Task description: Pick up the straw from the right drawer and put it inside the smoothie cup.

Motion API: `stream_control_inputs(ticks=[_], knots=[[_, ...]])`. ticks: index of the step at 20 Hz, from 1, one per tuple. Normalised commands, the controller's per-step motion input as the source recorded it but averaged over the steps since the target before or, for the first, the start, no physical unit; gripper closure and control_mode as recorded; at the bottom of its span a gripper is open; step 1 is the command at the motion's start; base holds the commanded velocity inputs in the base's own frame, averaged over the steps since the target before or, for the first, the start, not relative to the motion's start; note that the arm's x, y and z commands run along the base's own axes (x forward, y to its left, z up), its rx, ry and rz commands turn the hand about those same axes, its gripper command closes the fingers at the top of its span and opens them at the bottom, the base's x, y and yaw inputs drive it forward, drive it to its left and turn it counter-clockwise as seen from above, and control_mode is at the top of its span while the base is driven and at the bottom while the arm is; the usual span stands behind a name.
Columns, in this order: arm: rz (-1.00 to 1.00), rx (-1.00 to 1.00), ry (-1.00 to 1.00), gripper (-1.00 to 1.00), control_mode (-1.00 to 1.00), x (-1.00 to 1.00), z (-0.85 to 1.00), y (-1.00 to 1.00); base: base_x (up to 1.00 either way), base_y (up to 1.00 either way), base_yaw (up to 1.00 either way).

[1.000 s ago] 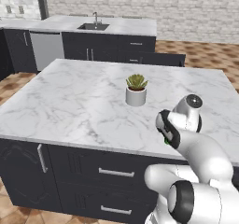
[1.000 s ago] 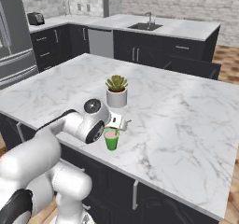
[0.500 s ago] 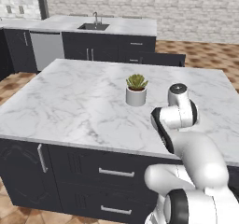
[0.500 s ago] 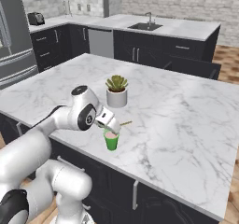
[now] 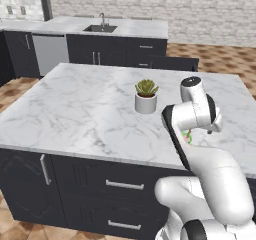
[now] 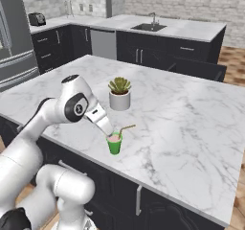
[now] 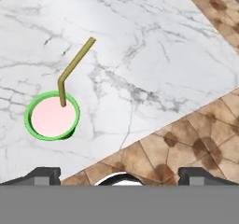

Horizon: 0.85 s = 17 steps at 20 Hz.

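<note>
A simulated kitchen with a large white marble island [image 6: 191, 128] in the middle and dark cabinets below it. A small green cup [image 6: 114, 143] with pink filling stands near the front edge of the island, a little in front of a white pot with a green succulent [image 6: 119, 95]. A thin tan straw [image 6: 125, 129] already sits in the cup: its lower end is in the pink filling and its upper part bends and leans out over the rim. From the hand camera the cup [image 7: 52, 115] is seen from above, with the straw [image 7: 72, 68] rising from it and kinking away across the marble.

The white robot arm reaches over the front of the island. Its gripper [image 6: 106, 130] hangs just above and beside the cup, with its two fingers spread wide and nothing between them. In the hand view the gripper [image 7: 119, 175] shows one dark fingertip at each lower corner, far apart, clear of the straw.

Judged from this, the placing step looks finished: the straw is let go and resting inside the cup. What seems left is only to lift the arm away without knocking the leaning straw or tipping the cup, which stands close to the island's edge
</note>
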Motion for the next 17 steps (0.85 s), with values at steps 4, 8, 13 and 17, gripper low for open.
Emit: stream_control_inputs(ticks=[4, 8, 13, 17], knots=[[-0.15, -0.01, -0.18, -1.0, -1.0, -1.0, 0.93, 0.27, 0.0, 0.0, 0.0], [-0.05, -0.07, -0.35, -1.0, -1.0, -1.0, 0.95, 0.41, 0.0, 0.0, 0.0], [0.01, -0.17, -0.58, -1.0, -1.0, -1.0, 0.91, 0.35, 0.0, 0.0, 0.0], [-0.06, -0.09, -0.49, -1.0, -1.0, -0.51, 0.4, 0.0, 0.0, 0.0, 0.0]])
